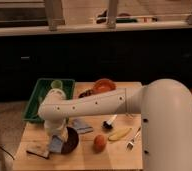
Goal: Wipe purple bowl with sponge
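Observation:
The purple bowl (pixel 72 141) is a dark maroon dish near the front left of the wooden table (pixel 116 152). It lies flat, with its left side hidden behind the sponge. The sponge (pixel 55 145) is a small grey-blue pad held in my gripper, over the left part of the bowl. My white arm reaches in from the right and bends down over them, and the gripper points down, holding the sponge. The wrist hides the top of the sponge and part of the bowl.
A flat grey-blue angular piece (pixel 82 125) lies behind the bowl. A brown block (pixel 38 149) sits at the front left. An orange fruit (pixel 99 143), a banana (pixel 120 133), a fork (pixel 133 138) and a brush (pixel 109 123) lie to the right. A green bin (pixel 36 100) and an orange bowl (pixel 104 85) stand at the back.

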Motion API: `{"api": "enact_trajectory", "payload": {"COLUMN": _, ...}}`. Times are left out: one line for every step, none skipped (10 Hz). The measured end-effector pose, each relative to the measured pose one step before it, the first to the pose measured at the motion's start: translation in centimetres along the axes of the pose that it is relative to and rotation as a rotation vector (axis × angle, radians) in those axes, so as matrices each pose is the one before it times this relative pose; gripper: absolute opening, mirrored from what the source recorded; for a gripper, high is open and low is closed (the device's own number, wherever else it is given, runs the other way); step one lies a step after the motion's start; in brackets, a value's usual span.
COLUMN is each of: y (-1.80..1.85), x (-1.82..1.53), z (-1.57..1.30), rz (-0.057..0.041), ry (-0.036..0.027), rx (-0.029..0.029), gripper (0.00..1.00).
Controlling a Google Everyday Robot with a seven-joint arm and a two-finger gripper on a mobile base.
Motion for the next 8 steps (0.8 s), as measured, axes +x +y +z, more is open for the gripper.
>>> {"api": "enact_trajectory", "payload": {"y": 0.597, "x": -0.685, "z": 0.155, "rz": 0.01287, "ry": -0.01310, "rx": -0.00477, "gripper": 0.06}}
{"api": "enact_trajectory", "payload": {"y": 0.887, "x": -0.462, "z": 0.047, "rz": 0.02153, "ry": -0.00605, "rx": -0.00615, "gripper": 0.06}}
{"api": "enact_trajectory", "payload": {"y": 1.137, "x": -0.049, "z": -0.138, "rz": 0.02998, "ry": 0.00063, "rx": -0.00583, "gripper": 0.06}}
{"api": "enact_trajectory", "payload": {"y": 1.133, "x": 0.241, "z": -0.249, "rz": 0.02752, "ry": 0.00524, "rx": -0.00526, "gripper": 0.06}}
{"api": "enact_trajectory", "payload": {"y": 0.973, "x": 0.346, "z": -0.344, "rz": 0.02613, "ry": 0.00829, "rx": -0.00301, "gripper": 0.06}}
{"api": "enact_trajectory", "payload": {"y": 0.532, "x": 0.336, "z": -0.293, "rz": 0.01826, "ry": 0.01160, "rx": -0.00553, "gripper": 0.06}}
{"api": "enact_trajectory", "payload": {"y": 0.199, "x": 0.482, "z": -0.298, "rz": 0.01183, "ry": 0.01545, "rx": 0.00002, "gripper": 0.06}}
{"api": "enact_trajectory", "payload": {"y": 0.466, "x": 0.801, "z": -0.416, "rz": 0.01519, "ry": 0.02372, "rx": -0.00019, "gripper": 0.06}}
